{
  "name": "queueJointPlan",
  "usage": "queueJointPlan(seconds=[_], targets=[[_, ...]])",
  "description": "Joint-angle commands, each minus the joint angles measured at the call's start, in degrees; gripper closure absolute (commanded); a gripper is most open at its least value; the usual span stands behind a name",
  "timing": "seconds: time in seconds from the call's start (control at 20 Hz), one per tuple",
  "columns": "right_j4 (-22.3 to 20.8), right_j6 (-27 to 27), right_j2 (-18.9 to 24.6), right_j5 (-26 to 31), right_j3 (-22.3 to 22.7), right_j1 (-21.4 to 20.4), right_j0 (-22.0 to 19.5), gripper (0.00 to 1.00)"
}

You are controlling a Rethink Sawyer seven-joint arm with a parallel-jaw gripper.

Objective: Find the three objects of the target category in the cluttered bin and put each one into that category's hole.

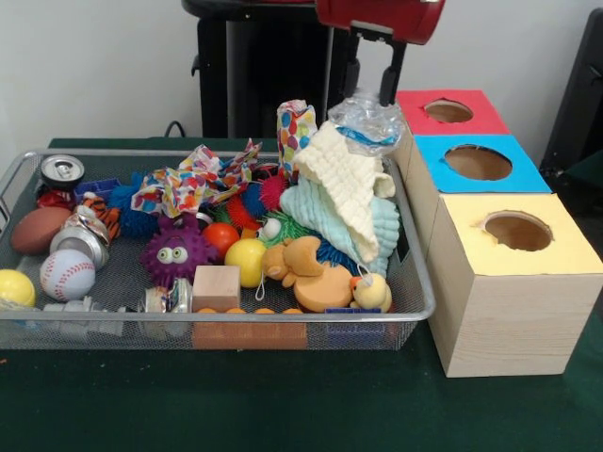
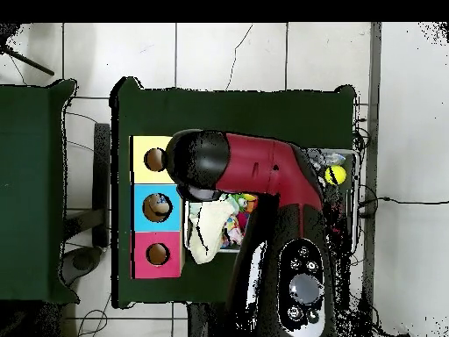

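A wire mesh bin (image 1: 415, 311) holds mixed clutter: a baseball (image 1: 67, 274), a brown football (image 1: 40, 230), yellow balls (image 1: 246, 261), crushed cans (image 1: 80, 241), a purple spiky toy (image 1: 175, 250), a wooden block (image 1: 217, 287), an orange duck (image 1: 311, 273) and folded cloths (image 1: 353, 188). Three boxes stand beside the bin, with a red top (image 1: 450, 111), a blue top (image 1: 479, 163) and a yellow top (image 1: 518, 232), each with a round hole. My gripper (image 1: 377, 87) hangs at the bin's back right corner, holding a crumpled clear plastic bottle (image 1: 366, 118). In the overhead view the arm (image 2: 254, 175) hides it.
From above the boxes run yellow (image 2: 156, 140), blue (image 2: 140, 206), red (image 2: 140, 254) along the bin's left side. A pale cloth (image 2: 203, 230) and a yellow ball (image 2: 333, 175) peek out past the arm. Green cloth (image 1: 283, 405) covers the table.
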Motion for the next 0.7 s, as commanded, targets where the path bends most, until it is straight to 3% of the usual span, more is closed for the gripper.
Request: queueJointPlan(seconds=[0.05, 0.4, 0.7], targets=[[4.05, 19.09, -1.64, 6.39, -0.13, 1.87, 1.67, 1.0], [4.68, 22.05, -3.46, 13.79, -3.13, -0.46, 4.59, 1.0], [6.06, 23.66, -4.12, 13.89, -3.42, -0.01, 5.6, 1.0]])
